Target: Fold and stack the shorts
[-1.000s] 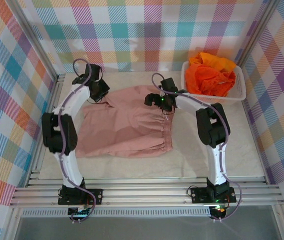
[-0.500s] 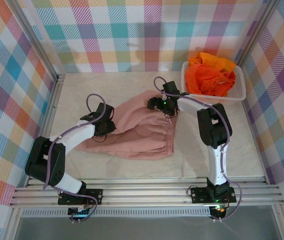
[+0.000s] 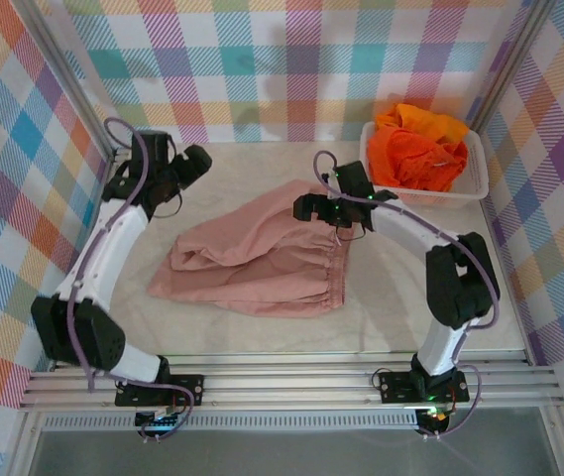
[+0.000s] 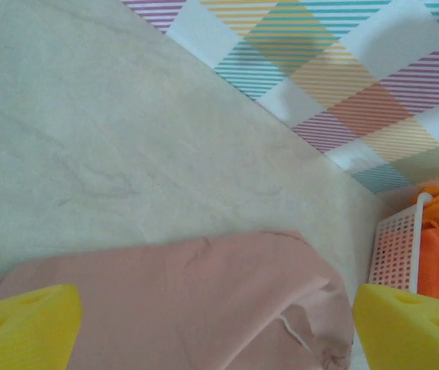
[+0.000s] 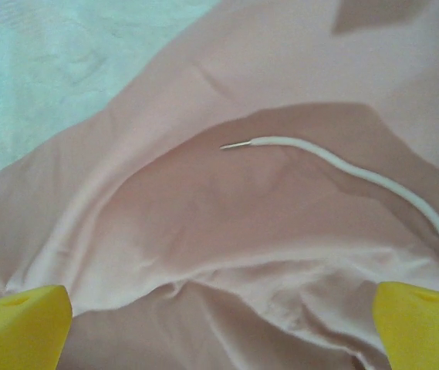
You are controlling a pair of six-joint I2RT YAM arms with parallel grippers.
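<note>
**Pink shorts (image 3: 252, 263) crumpled mid-table**

Their white drawstring (image 5: 342, 166) shows. Orange shorts (image 3: 415, 149) fill the white lattice basket (image 3: 480, 174) at the far right. The right gripper (image 3: 306, 206) hovers at the waistband, jaws wide apart. The left gripper (image 3: 197, 159), likewise spread and empty, hangs beyond the cloth's far-left corner.

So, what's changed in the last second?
The left pincer dragged the far-left corner of the pink shorts toward the middle, let go, and pulled back to the far left, open. The shorts now lie bunched. The right pincer stayed open over them; the orange shorts in the basket are unchanged.
</note>
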